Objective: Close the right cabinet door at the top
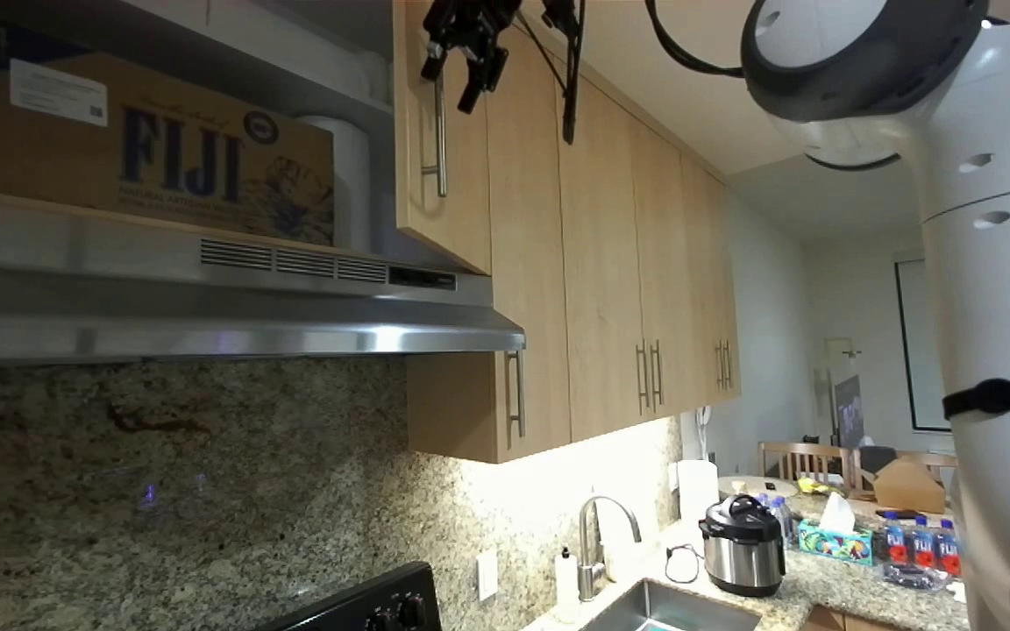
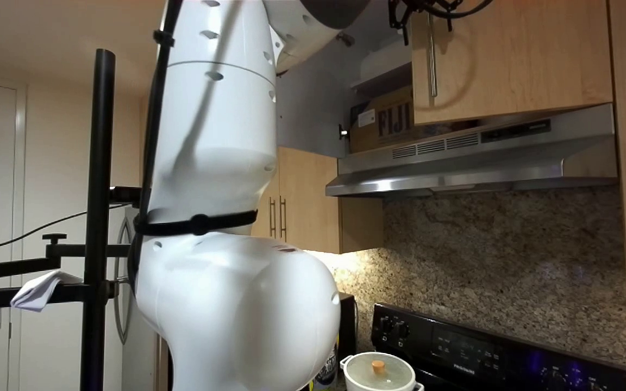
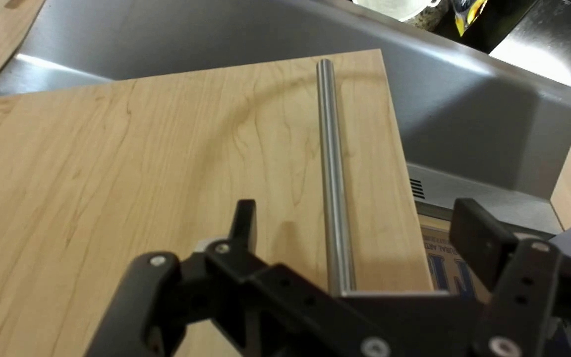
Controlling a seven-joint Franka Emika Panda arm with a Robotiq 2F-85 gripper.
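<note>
The right cabinet door [image 1: 467, 175] is a light-wood panel standing open above the range hood; it also shows in an exterior view [image 2: 514, 60] and the wrist view [image 3: 191, 173]. Its silver bar handle [image 3: 334, 173] runs along its free edge. My gripper [image 3: 355, 210] is open and empty at the handle. One finger is over the door's outer face, the other beyond its free edge, with the handle between them. I cannot tell whether anything touches. In both exterior views the gripper [image 1: 455, 83] is at the handle's upper part [image 2: 427, 27]. The door's inner face is hidden.
A FIJI cardboard box [image 1: 216, 149] and a white roll [image 1: 349, 184] stand inside the cabinet. The steel range hood [image 1: 233, 324] juts out below the door. Longer closed cabinet doors [image 1: 597, 245] adjoin it. A white pot [image 2: 378, 372] sits on the stove below.
</note>
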